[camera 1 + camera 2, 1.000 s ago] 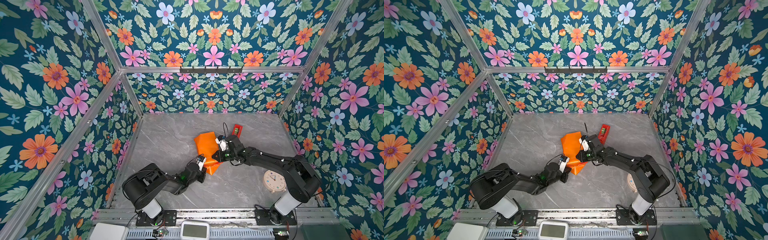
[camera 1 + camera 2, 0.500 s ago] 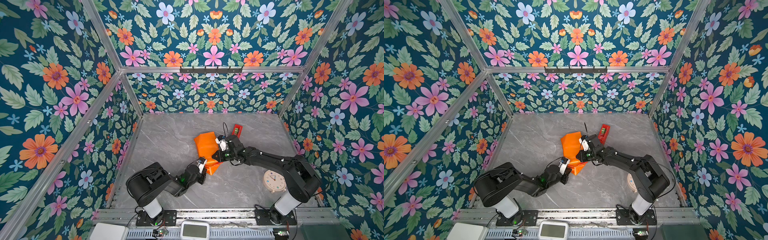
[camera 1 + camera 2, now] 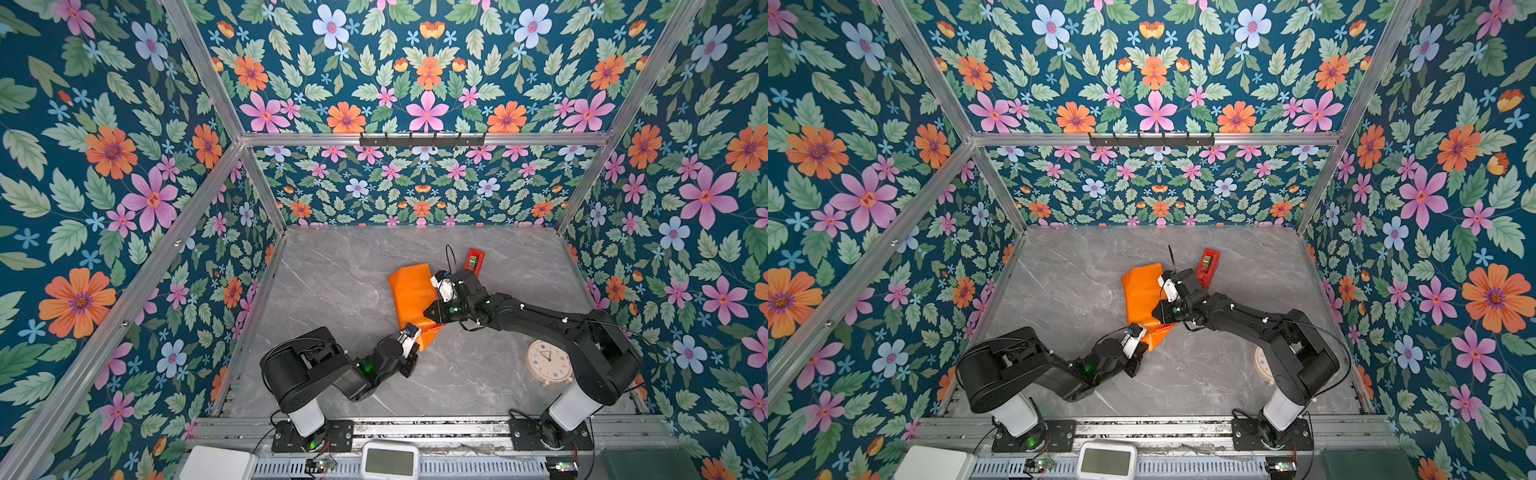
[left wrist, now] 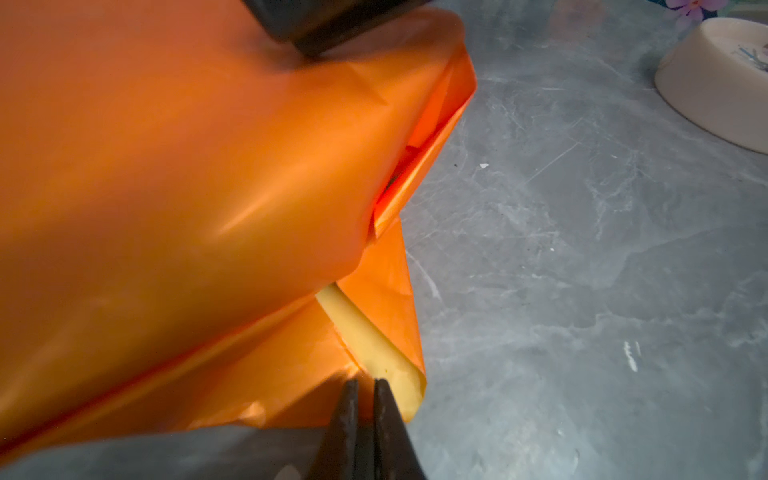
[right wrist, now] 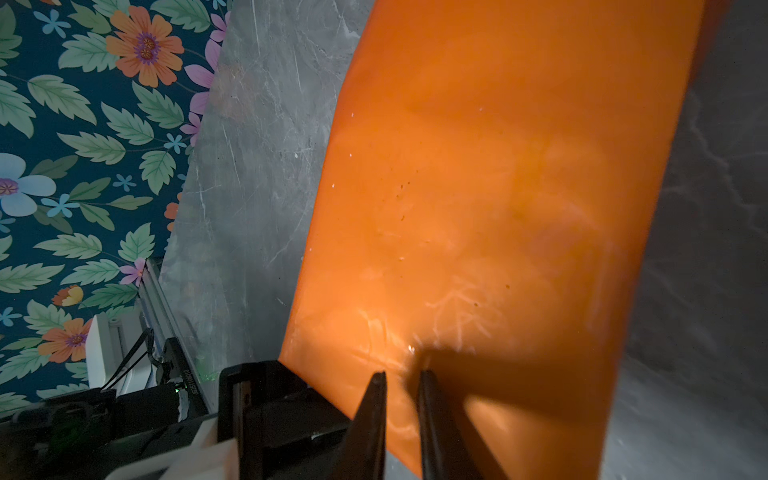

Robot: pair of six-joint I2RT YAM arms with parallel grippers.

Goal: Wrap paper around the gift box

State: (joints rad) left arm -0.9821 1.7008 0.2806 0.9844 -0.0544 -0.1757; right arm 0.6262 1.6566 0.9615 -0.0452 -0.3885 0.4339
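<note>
The paper [image 3: 409, 295] [image 3: 1142, 295] lies folded into an orange packet in the middle of the table. The gift box is hidden under it. My left gripper [image 3: 417, 343] [image 3: 1144, 343] is at the packet's near corner. In the left wrist view it [image 4: 365, 384] is shut on the corner flap, where the yellow underside [image 4: 365, 332] curls out. My right gripper [image 3: 434, 311] [image 3: 1160, 311] reaches over the packet's right side. In the right wrist view its jaws [image 5: 401, 376] are almost shut, with their tips down on the orange face [image 5: 498, 187] and nothing between them.
A slim red gadget [image 3: 473, 259] [image 3: 1207, 262] lies just behind the right wrist. A cream clock [image 3: 548, 362] [image 4: 715, 83] lies face up at the near right, partly under the right arm. Flowered walls enclose the grey marble table [image 3: 332, 282].
My left gripper has drawn slightly toward the near edge at the paper's corner, and its jaws have closed a little more. The right arm and the packet have not moved.
</note>
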